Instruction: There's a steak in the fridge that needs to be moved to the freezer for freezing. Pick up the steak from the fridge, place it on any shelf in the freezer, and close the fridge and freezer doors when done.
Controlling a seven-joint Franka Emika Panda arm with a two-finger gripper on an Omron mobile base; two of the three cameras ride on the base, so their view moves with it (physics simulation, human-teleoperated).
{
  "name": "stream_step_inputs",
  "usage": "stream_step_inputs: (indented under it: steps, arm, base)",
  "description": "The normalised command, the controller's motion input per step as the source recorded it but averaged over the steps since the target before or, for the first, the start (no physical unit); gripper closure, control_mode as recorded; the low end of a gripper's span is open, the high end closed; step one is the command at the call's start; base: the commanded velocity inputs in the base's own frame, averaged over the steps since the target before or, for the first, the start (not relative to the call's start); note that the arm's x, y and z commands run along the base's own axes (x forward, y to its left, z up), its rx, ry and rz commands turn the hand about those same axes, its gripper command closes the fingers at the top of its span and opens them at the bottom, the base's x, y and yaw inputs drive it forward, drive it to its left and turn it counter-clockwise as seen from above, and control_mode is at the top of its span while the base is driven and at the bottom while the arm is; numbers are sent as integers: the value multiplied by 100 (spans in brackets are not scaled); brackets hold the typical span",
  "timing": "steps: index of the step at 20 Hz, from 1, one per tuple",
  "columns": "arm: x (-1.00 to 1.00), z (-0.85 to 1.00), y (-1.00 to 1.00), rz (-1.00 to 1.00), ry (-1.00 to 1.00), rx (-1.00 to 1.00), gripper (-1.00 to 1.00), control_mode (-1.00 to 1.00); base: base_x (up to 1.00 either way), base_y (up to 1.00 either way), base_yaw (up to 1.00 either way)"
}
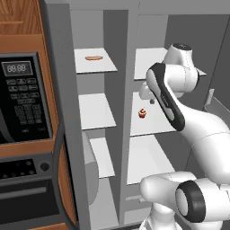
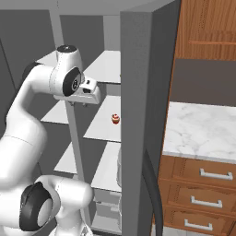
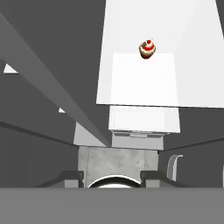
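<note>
Left base view, room: a black microwave panel (image 1: 22,99) sits in a brown wooden cabinet (image 1: 27,18) at the left edge.
Left base view, unit: the narrow grey freezer compartment (image 1: 90,27) and the wider grey fridge compartment (image 1: 150,31) both stand open. A flat orange-tan strip (image 1: 94,58) lies on the top narrow white freezer shelf (image 1: 96,67). A tiny red cupcake (image 1: 143,112) sits near the left edge of a broad white fridge shelf (image 1: 150,126).
Left base view, hidden: the white robot arm (image 1: 197,126) covers the fridge's right side.
Right base view, room: a white marble counter (image 2: 198,129) tops brown wooden drawers (image 2: 203,193); the tall grey fridge door (image 2: 138,115) stands edge-on, open.
Right base view, pincer: the two-finger pincer (image 2: 79,104) points down, above and left of the cupcake, well apart from it.
Hand view, surface: the cupcake sits around the middle of the shelf's depth; white drawers (image 3: 144,120) lie below.
Hand view, pincer: its dark fingertips (image 3: 73,176) stand apart, with nothing between them.
Steak: its place cannot be told.
</note>
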Motion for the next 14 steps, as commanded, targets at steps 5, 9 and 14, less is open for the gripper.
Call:
stream_step_inputs:
  steps: [5, 9, 14]
  arm:
    - [-35, 0, 0, 0, -4, 0, -100, -100]
    - [-46, 4, -10, 0, -14, 0, -100, -100]
    - [-7, 23, -18, -3, -5, -1, -100, -100]
  base:
    - [0, 0, 0]
    - [0, 0, 0]
    - [0, 0, 0]
